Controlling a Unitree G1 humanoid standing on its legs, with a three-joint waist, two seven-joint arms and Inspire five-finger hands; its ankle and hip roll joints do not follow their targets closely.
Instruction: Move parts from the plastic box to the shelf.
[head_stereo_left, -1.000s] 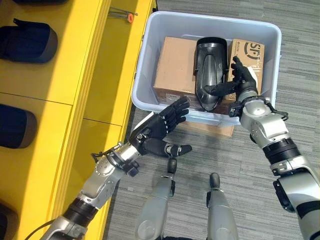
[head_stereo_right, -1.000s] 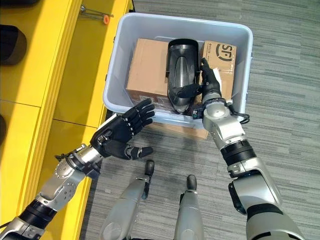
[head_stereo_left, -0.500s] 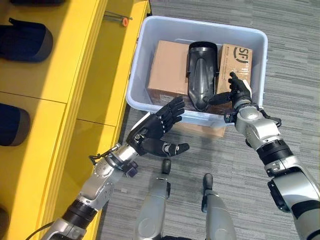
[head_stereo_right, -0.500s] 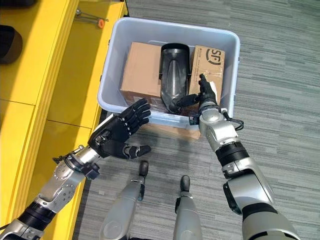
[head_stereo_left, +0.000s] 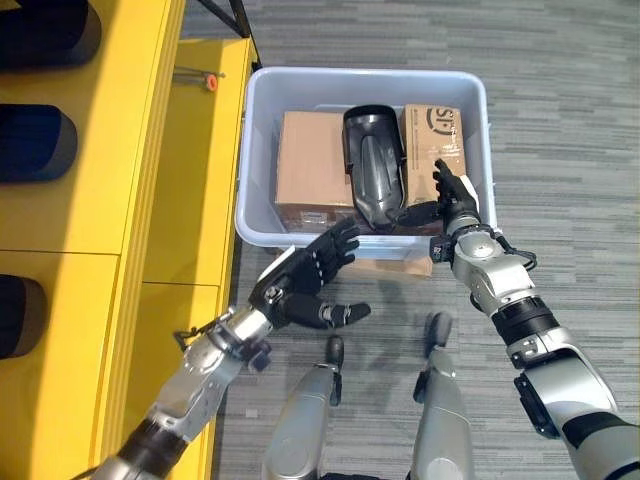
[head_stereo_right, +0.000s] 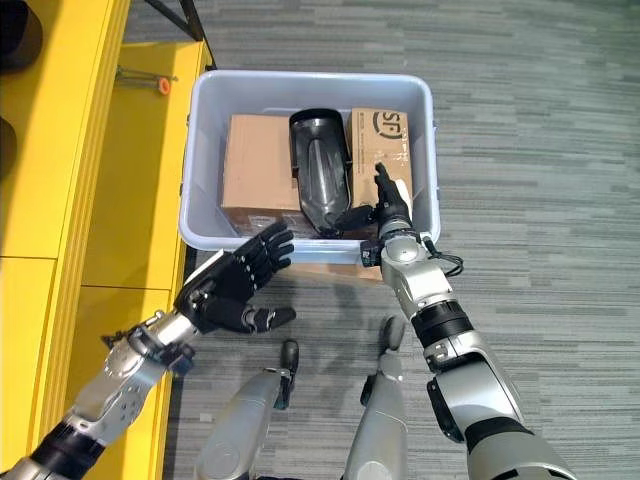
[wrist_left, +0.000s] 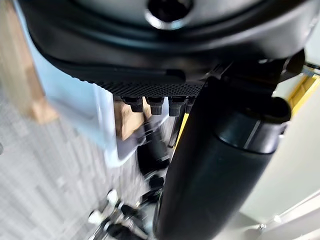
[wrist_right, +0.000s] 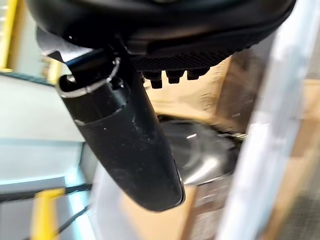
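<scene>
Left eye view: the plastic box (head_stereo_left: 262, 150) sits on the floor beside the yellow shelf (head_stereo_left: 95, 250). Inside it a black part (head_stereo_left: 372, 180) lies on cardboard boxes (head_stereo_left: 310, 165). The right hand (head_stereo_left: 452, 200) is open at the part's near end, thumb hovering above it, fingers straight up beside it. The left hand (head_stereo_left: 300, 285) hovers open outside the box's near wall, holding nothing.

Right wrist view: the thumb (wrist_right: 125, 140) stretches toward the glossy part (wrist_right: 200, 150).

Left wrist view: straight fingers (wrist_left: 150, 104) point toward the box.
</scene>
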